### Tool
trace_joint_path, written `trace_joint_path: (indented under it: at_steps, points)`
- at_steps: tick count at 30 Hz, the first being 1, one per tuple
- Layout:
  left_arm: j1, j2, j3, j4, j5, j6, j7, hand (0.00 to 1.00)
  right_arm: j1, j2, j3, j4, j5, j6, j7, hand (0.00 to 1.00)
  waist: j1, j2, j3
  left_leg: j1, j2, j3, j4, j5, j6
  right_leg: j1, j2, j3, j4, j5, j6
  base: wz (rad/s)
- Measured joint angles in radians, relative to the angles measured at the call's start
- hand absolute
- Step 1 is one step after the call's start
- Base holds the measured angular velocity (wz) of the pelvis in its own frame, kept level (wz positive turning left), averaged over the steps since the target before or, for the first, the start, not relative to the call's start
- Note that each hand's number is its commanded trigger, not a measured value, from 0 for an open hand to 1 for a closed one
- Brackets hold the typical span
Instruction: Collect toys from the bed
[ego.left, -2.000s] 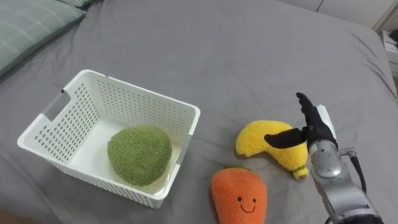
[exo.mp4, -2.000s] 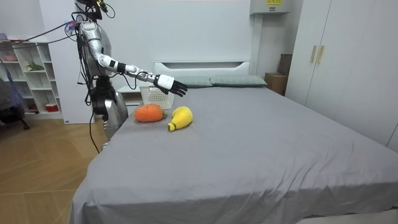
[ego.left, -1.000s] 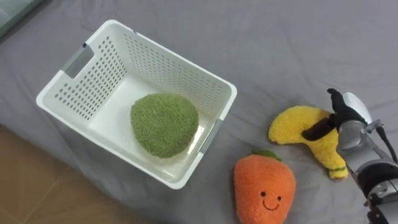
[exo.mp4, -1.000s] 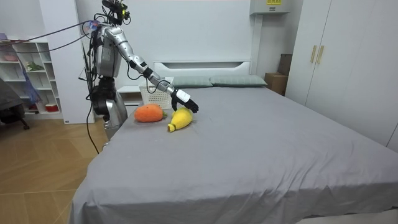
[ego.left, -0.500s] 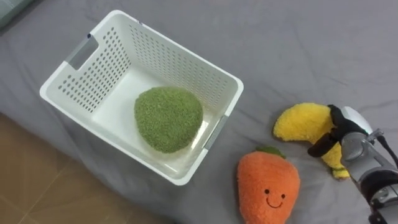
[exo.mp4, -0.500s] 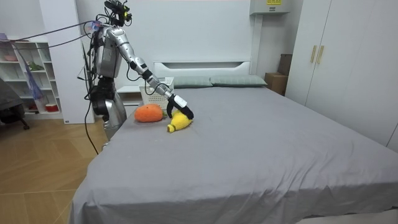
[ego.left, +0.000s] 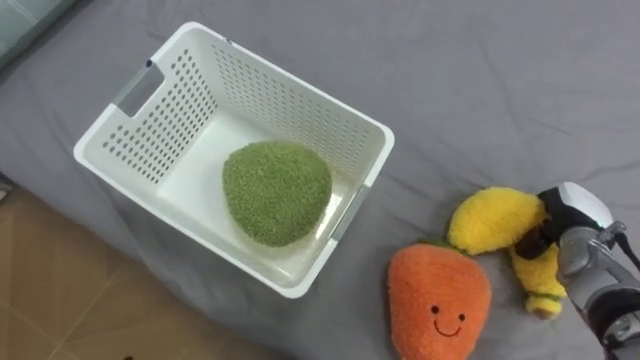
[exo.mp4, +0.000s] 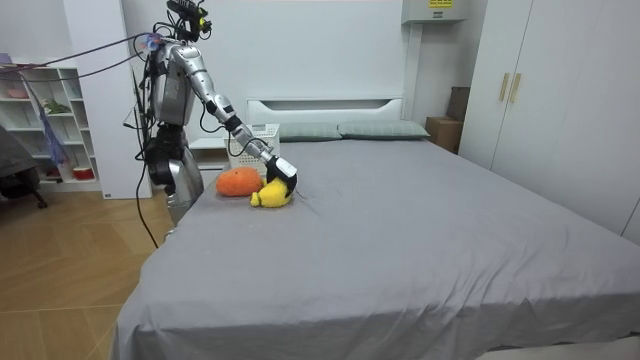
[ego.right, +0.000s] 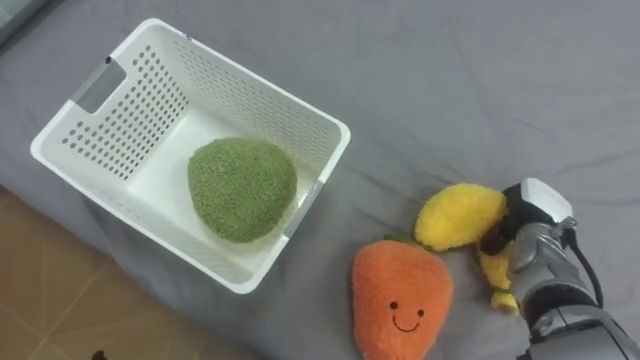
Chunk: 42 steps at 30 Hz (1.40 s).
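Green plush toy (ego.left: 277, 192) already lies in the white basket (ego.left: 262, 98), at ten o'clock from the carrot (ego.left: 440, 300), so I judge one toy collected; the carrot and the banana (ego.left: 490, 222) at its two o'clock are left on the grey bed (ego.left: 480, 80). My right hand (ego.left: 572, 238) is closing round the banana's middle. Earlier the banana lay longer and farther off; now it is bunched close against the carrot.
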<state>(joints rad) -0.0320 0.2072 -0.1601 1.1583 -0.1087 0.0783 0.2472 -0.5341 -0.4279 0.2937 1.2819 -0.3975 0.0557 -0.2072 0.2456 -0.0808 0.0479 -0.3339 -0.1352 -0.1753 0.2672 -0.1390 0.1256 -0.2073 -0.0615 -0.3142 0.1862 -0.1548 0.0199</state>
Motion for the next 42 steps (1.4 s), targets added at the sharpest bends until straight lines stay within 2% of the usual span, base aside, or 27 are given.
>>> trace_joint_path:
  at_steps: [6,13,15,20,21,23,24,27,30,37,42]
  points:
    - [0.000,0.000,-0.002,0.001,-0.019,-0.008,-0.001,0.00,0.003,0.001,-0.004,-0.007,0.007,-0.013,0.015,1.00,-0.010,-0.004,-0.0020,0.016,0.000,-0.001,-0.003,0.000,0.000,0.017,0.000,-0.007,0.000,0.000,0.000,0.01]
    - [0.001,0.004,-0.001,0.003,-0.016,-0.017,-0.003,0.00,0.001,0.001,-0.010,-0.111,0.026,-0.011,0.042,1.00,-0.050,-0.020,-0.0092,0.033,-0.001,0.000,-0.001,0.002,0.000,0.033,0.000,0.001,0.003,0.000,0.000,-0.01]
    - [0.001,0.006,0.000,0.007,-0.012,-0.019,-0.006,0.00,0.001,0.000,-0.020,-0.160,0.026,-0.012,0.046,1.00,-0.056,-0.029,-0.0148,0.052,0.000,0.010,-0.003,0.002,0.000,0.049,-0.001,0.009,0.001,0.000,0.000,-0.09]
    - [0.018,0.008,0.022,0.005,-0.010,-0.017,-0.020,0.00,0.008,0.000,-0.051,-0.353,0.038,-0.012,0.058,1.00,-0.088,-0.028,-0.0154,0.100,0.003,0.033,-0.019,0.003,0.001,0.089,-0.003,0.016,-0.002,0.000,0.000,-0.11]
    - [0.025,0.008,0.038,0.001,-0.014,-0.017,-0.019,0.00,0.014,0.000,-0.051,-0.398,0.040,-0.008,0.059,1.00,-0.093,-0.032,-0.0234,0.111,0.004,0.036,-0.032,0.004,0.004,0.092,-0.004,0.015,-0.001,0.000,0.000,-0.09]
    - [0.038,0.010,0.056,-0.008,-0.016,-0.013,-0.018,0.00,0.023,0.000,-0.052,-0.481,0.039,0.007,0.065,1.00,-0.106,-0.034,-0.0256,0.127,0.005,0.038,-0.039,0.005,0.005,0.103,-0.004,0.016,-0.001,0.000,0.000,-0.06]
    - [0.049,0.011,0.063,-0.018,-0.016,-0.012,-0.017,0.00,0.034,0.000,-0.052,-0.533,0.042,0.010,0.069,1.00,-0.109,-0.037,-0.0326,0.138,0.006,0.041,-0.046,0.006,0.005,0.109,-0.001,0.025,-0.001,0.000,0.000,-0.07]
    - [0.065,0.013,0.081,-0.019,-0.008,-0.009,-0.017,0.00,0.048,-0.001,-0.052,-0.593,0.041,0.011,0.082,1.00,-0.110,-0.040,-0.0401,0.180,0.008,0.045,-0.057,0.006,0.005,0.146,0.005,0.031,-0.004,0.001,0.001,-0.05]
    - [0.097,0.014,0.112,-0.045,-0.006,-0.008,-0.012,0.00,0.070,-0.001,-0.053,-0.715,0.041,0.034,0.089,1.00,-0.108,-0.039,-0.0423,0.208,0.011,0.061,-0.068,0.006,0.006,0.166,0.007,0.039,-0.006,0.001,0.001,-0.14]
    - [0.138,0.013,0.117,-0.081,-0.005,0.007,0.006,0.00,0.091,0.000,-0.053,-0.904,0.046,0.044,0.109,1.00,-0.106,-0.027,-0.0488,0.260,0.014,0.066,-0.085,0.005,0.005,0.215,0.011,0.052,-0.018,0.001,0.001,-0.03]
    - [0.163,0.010,0.129,-0.082,0.055,0.008,0.010,0.00,0.091,0.003,-0.053,-1.028,0.051,0.056,0.110,1.00,-0.104,-0.022,-0.0481,0.287,0.014,0.061,-0.087,0.005,0.005,0.242,0.013,0.050,-0.020,0.001,0.001,0.02]
